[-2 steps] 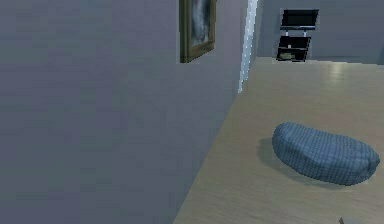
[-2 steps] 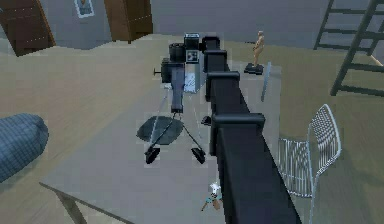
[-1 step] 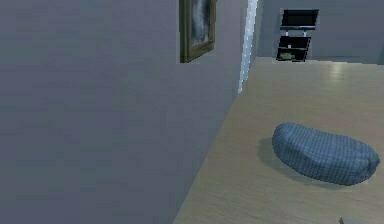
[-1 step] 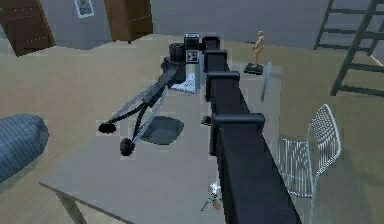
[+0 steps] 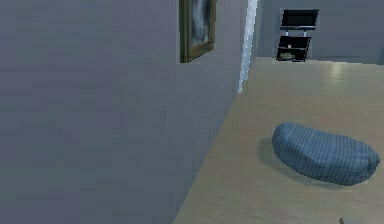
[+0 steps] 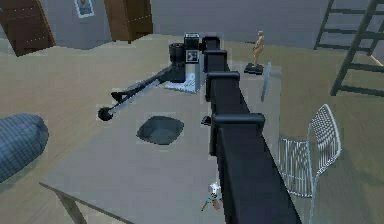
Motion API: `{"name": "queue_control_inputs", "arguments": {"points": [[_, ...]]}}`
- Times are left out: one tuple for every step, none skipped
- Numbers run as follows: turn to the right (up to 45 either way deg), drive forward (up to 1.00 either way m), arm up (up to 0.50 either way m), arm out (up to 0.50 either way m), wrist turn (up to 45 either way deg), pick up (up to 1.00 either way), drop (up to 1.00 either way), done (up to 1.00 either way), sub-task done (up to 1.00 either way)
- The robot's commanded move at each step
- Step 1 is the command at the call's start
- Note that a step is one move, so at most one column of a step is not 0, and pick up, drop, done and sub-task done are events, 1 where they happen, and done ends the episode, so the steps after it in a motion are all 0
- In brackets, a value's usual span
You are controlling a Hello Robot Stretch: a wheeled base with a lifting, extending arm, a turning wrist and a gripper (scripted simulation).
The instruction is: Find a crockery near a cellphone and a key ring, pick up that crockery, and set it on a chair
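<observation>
dark bowl (image 6: pixel 160 130) middle of table (image 6: pixel 95 165) | probably ceramic: stiff, slick, chippy, grab the rim | gripper (image 6: pixel 108 112) nearby, carrying nothing, grip state can't tell

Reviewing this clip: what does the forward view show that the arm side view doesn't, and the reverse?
Forward view: a framed picture on a grey wall, and a dark shelf unit far back. Arm side view: a table with a dark bowl, the gripper, a white wire chair and a small figure. Both: the blue cushion.
</observation>
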Motion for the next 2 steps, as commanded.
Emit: {"name": "queue_control_inputs", "arguments": {"points": [[0.0,0.00,0.00,0.00,45.0,0.00,0.00,0.00,0.00],[0.0,0.00,0.00,0.00,21.0,0.00,0.00,0.00,0.00]]}}
